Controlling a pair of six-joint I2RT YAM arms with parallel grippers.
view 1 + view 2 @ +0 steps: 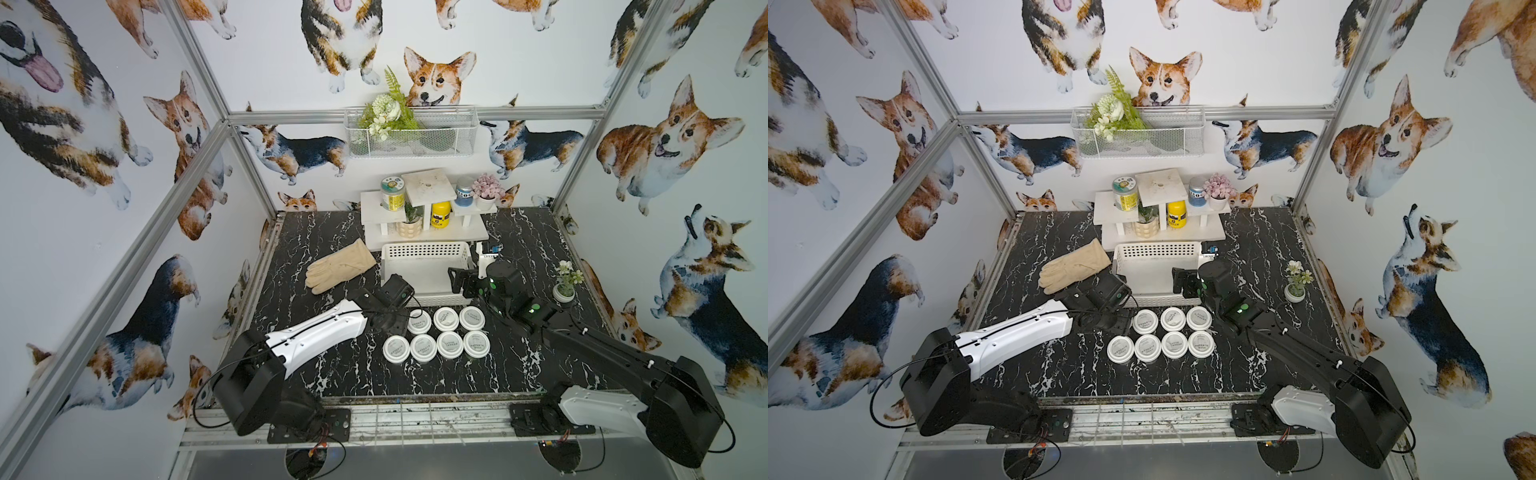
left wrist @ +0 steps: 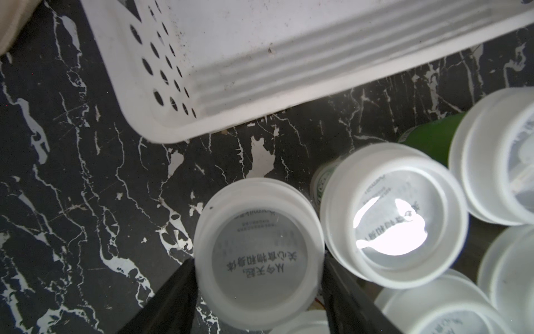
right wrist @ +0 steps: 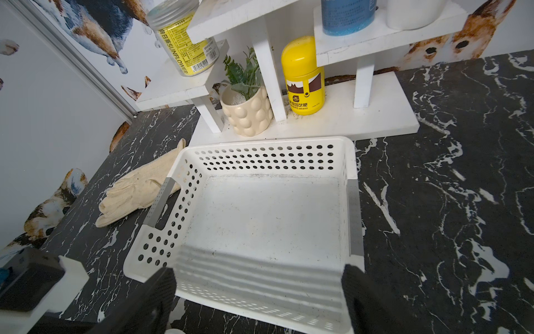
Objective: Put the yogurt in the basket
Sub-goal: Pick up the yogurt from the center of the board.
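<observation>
Pinching the row-end yogurt jar [image 2: 257, 245], the left gripper [image 2: 258, 263] sits near the basket [image 2: 231, 121] rim, bare tabletop [image 2: 72, 202] beside it; the right gripper [image 3: 257, 289] hangs spread above that rim.

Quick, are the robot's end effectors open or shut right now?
Left end effector: closed on a yogurt jar.
Right end effector: open, holding nothing.

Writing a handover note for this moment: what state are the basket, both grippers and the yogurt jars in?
Basket: upright, empty.
Left gripper: shut on one yogurt jar.
Right gripper: open, holding nothing.
Other yogurt jars: lids on, standing on the table.
</observation>
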